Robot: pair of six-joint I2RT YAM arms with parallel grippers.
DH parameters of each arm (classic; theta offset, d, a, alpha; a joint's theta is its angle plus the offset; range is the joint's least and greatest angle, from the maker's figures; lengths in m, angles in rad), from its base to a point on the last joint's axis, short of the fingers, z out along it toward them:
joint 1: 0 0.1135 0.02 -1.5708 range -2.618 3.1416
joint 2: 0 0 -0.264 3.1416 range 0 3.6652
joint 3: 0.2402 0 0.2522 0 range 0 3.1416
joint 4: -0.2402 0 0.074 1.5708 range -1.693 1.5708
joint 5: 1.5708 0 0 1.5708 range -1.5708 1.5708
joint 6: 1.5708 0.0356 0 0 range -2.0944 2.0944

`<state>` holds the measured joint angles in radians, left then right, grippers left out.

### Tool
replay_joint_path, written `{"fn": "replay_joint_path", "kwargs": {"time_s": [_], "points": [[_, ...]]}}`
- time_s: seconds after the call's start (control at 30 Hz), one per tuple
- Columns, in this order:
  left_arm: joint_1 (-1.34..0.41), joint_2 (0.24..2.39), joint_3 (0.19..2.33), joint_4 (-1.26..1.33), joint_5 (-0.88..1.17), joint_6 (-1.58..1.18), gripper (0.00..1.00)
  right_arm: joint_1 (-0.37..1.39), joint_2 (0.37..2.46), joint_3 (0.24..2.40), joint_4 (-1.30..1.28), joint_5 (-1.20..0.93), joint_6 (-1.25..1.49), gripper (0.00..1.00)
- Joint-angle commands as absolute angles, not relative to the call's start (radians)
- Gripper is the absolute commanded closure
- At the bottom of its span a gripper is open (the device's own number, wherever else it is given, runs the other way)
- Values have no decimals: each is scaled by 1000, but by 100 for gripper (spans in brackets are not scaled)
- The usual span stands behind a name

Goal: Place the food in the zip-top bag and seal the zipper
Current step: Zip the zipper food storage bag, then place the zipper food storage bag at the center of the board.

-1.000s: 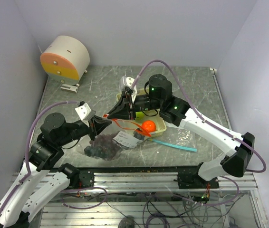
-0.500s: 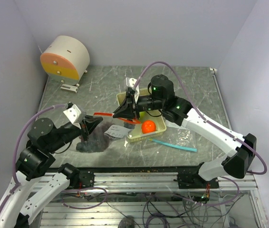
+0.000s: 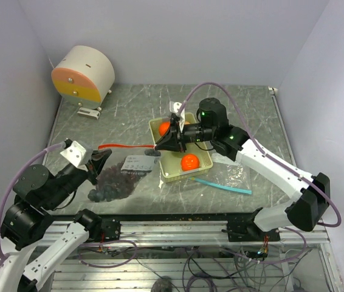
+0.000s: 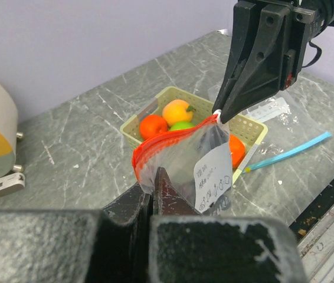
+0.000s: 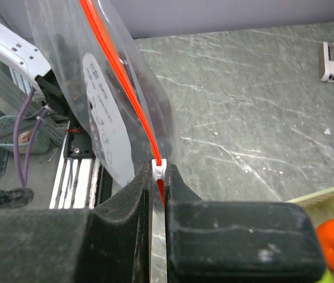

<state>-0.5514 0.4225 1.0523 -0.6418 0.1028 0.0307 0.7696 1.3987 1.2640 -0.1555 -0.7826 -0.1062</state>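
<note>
The zip-top bag (image 3: 116, 177) hangs stretched between my two grippers, left of the basket, with dark purple grapes (image 3: 108, 182) inside and a white label (image 4: 213, 177) on its side. Its red-orange zipper (image 3: 126, 146) runs taut from gripper to gripper. My left gripper (image 4: 152, 180) is shut on the bag's left end just below the strip. My right gripper (image 5: 160, 171) is shut on the white slider (image 5: 160, 167) at the zipper's right end. Round orange fruits (image 3: 189, 162) and a green piece (image 4: 182, 125) lie in the pale basket (image 3: 205, 163).
A teal strip (image 3: 222, 184) lies on clear plastic right of the basket. A beige and orange drum (image 3: 84, 74) stands at the back left corner. The metal rail (image 3: 178, 225) runs along the near edge. Purple walls close in on both sides.
My left gripper has pulled the bag's end left. The bag and grapes have slid left off the basket, and the red strip now spans a longer stretch.
</note>
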Motion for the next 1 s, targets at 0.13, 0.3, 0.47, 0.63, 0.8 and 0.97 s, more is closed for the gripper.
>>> {"fn": "replay_joint_path", "kwargs": {"time_s": [0.13, 0.3, 0.47, 0.63, 0.8, 0.97], "points": [[-549, 375, 1134, -619, -34, 76, 93, 685, 1400, 1226, -146, -785, -112, 100], [-549, 367, 1137, -619, -54, 81, 93, 663, 1419, 1215, -123, -817, -96, 100], [-548, 368, 1105, -585, -70, 64, 93, 663, 1438, 1226, -93, -809, -53, 87], [-549, 377, 1022, -486, -171, -37, 93, 663, 1466, 1261, 9, -720, 132, 37], [-549, 401, 908, -371, -342, -128, 93, 662, 1476, 1275, 38, -470, 266, 0], [-549, 460, 870, -370, -693, -205, 93, 624, 1501, 1321, -186, 47, 346, 0]]}}
